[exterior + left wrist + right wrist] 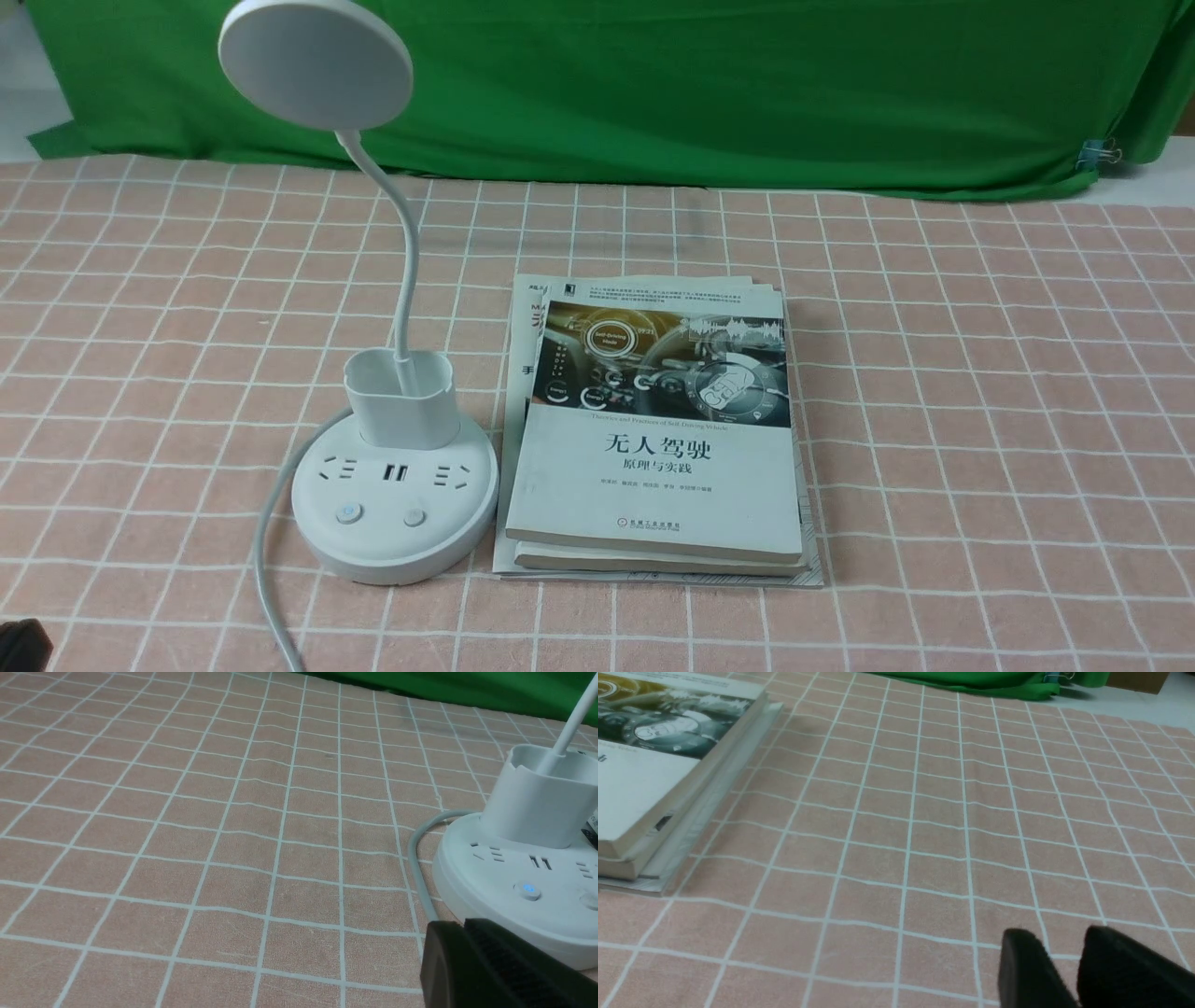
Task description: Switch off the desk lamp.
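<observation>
A white desk lamp [395, 523] is seen upright toward the left side of the table [971, 420], its disc head unlit and its thin neck rising from a cup on the round base. Two buttons are set in the base; the left one [528, 890] is marked by a small blue glow in the left wrist view. A grey cable [271, 523] is curved around the base toward the near edge. Just beside the lamp, a stack of books [663, 476] is laid flat. The left fingers [451, 952] are closed together, holding nothing; the right fingers [1027, 956] are slightly parted and empty.
</observation>
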